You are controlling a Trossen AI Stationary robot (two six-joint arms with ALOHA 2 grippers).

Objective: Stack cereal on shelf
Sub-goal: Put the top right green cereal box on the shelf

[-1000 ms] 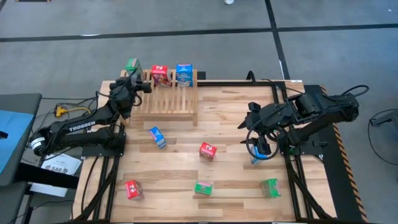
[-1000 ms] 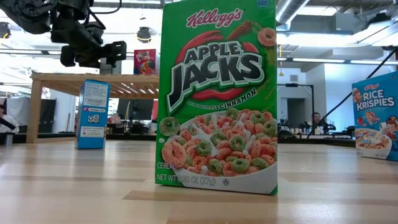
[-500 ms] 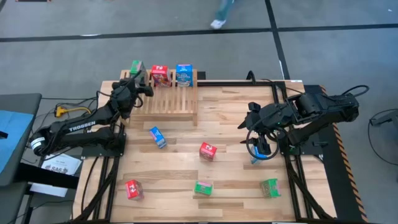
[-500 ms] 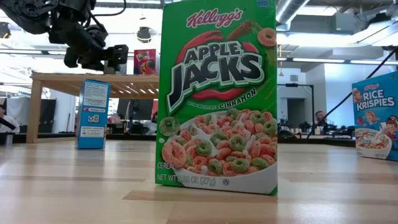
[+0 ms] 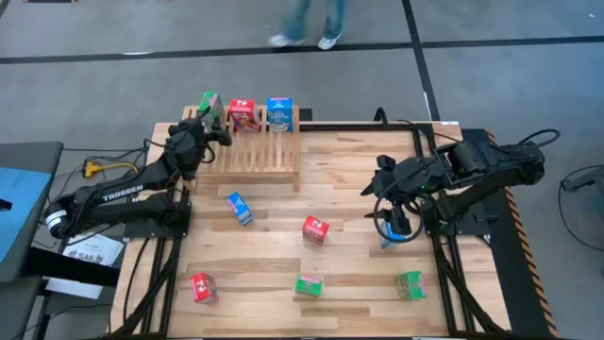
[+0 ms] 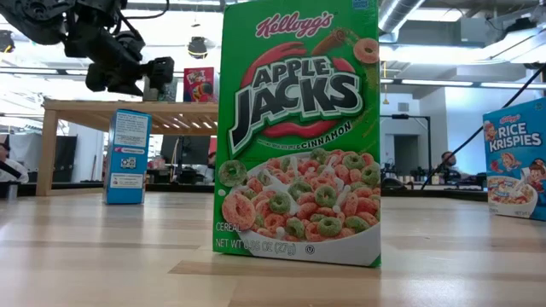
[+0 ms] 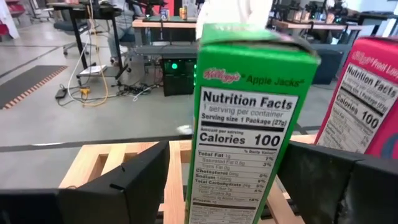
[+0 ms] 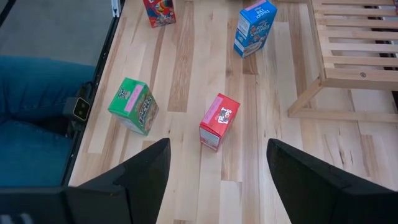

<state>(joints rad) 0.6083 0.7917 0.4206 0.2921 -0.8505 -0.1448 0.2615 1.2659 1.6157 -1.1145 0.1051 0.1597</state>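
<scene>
A green cereal box (image 7: 249,124) stands upright on the far left corner of the wooden shelf (image 5: 255,156), next to a red box (image 5: 243,114) and a blue box (image 5: 279,112). My left gripper (image 5: 212,123) is open, with one finger on each side of the green box. My right gripper (image 8: 217,180) hangs open over the table's right part and holds nothing. Below it lie a red box (image 8: 219,121) and a green box (image 8: 133,106). My left gripper reaches level around the green box's lower part. A gap shows beside one finger (image 7: 134,183). I cannot tell whether the other finger (image 7: 329,180) touches the box's side. The box stands upright on the shelf's slats.
Loose boxes lie on the planks: blue (image 5: 239,208), red (image 5: 315,229), red (image 5: 201,287), green (image 5: 309,284) and green (image 5: 411,284). Another blue box (image 5: 389,241) sits under the right arm. A person (image 5: 307,24) walks beyond the far edge. Blue denim (image 8: 37,99) shows beside the table's edge.
My left gripper has turned a little and carried the green box a short way toward the red box, from just off the shelf's far left corner to over it. The right arm has kept still. A person has walked into view beyond the far edge.
</scene>
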